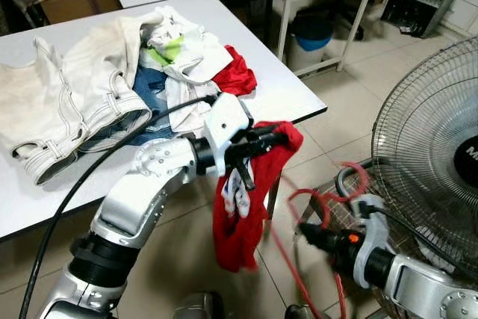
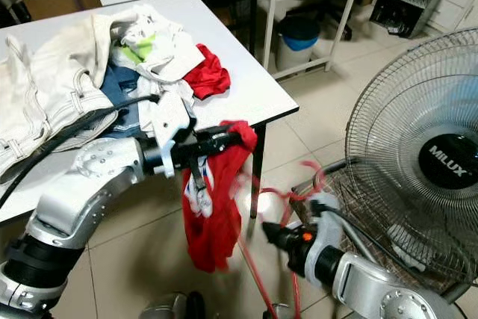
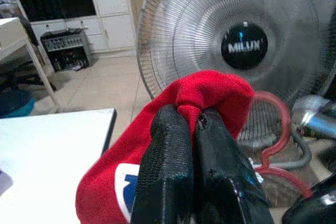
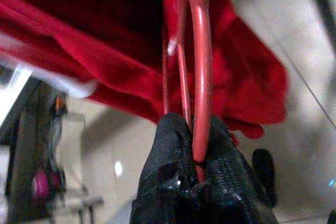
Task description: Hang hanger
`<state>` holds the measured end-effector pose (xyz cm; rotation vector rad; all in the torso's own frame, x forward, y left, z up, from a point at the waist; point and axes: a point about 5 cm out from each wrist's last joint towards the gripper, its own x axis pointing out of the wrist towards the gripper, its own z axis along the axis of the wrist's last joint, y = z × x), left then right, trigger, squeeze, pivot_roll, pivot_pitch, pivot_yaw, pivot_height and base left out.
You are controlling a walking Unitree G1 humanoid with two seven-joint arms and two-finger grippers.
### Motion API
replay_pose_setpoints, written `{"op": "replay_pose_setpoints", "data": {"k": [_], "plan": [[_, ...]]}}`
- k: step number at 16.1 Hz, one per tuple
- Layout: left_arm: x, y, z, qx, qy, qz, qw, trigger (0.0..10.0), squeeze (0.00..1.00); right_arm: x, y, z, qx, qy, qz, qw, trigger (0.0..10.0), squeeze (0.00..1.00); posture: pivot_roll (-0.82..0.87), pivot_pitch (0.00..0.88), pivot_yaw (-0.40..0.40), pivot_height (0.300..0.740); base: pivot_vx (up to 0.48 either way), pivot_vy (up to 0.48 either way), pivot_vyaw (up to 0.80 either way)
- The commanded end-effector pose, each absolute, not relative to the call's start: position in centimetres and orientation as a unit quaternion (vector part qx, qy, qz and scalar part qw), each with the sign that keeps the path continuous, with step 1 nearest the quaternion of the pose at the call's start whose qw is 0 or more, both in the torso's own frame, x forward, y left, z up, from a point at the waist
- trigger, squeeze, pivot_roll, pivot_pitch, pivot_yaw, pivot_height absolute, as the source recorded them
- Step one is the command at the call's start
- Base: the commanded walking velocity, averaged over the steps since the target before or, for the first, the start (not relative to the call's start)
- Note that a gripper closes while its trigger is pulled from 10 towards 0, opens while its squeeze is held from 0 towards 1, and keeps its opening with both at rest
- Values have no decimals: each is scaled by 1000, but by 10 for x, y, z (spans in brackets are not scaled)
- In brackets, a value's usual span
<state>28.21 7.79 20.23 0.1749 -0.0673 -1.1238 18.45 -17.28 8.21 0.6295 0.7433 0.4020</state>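
A red garment [image 1: 240,214] with a white-and-blue print hangs beside the white table's corner, pinched at its top by my left gripper [image 1: 278,138], which is shut on the cloth [image 3: 210,98]. Lower right, my right gripper [image 1: 308,235] is shut on a red plastic hanger [image 1: 314,203]. The hanger's thin red bars [image 4: 199,66] run up from the black fingers toward the garment. The hanger sits just right of the hanging cloth, in front of the fan.
A pile of clothes [image 1: 112,87], with cream jeans and a red piece, lies on the white table [image 1: 291,95]. A large standing fan [image 1: 433,162] is close on the right. A second table, a blue bin [image 1: 310,35] and a cardboard box stand behind.
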Motion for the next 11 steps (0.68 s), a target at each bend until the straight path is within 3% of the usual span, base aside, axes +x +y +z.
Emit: {"op": "replay_pose_setpoints", "data": {"k": [1, 5, 7, 10, 11], "plan": [[279, 77, 220, 68, -66, -538, 837, 0, 0, 183, -183, 74, 328, 361, 143, 861, 10000, 0, -16, 126, 62, 740, 0, 0, 0], [278, 80, 221, 78, -67, -552, 828, 0, 0, 188, -185, 67, 443, 326, 58, 833, 10000, 0, -16, 110, 79, 740, 0, 0, 0], [278, 81, 208, 88, -54, -553, 826, 0, 0, 194, -191, 92, 545, 224, -10, 808, 10000, 0, -23, 105, 91, 740, 0, 0, 0], [280, 86, 198, 86, -47, -549, 830, 0, 0, 203, -194, 128, 593, 127, -19, 795, 10000, 0, -29, 103, 95, 740, 0, 0, 0], [282, 89, 198, 83, -49, -543, 834, 0, 0, 207, -194, 146, 587, 90, 4, 805, 10000, 0, -37, 98, 105, 740, 0, 0, 0]]}}
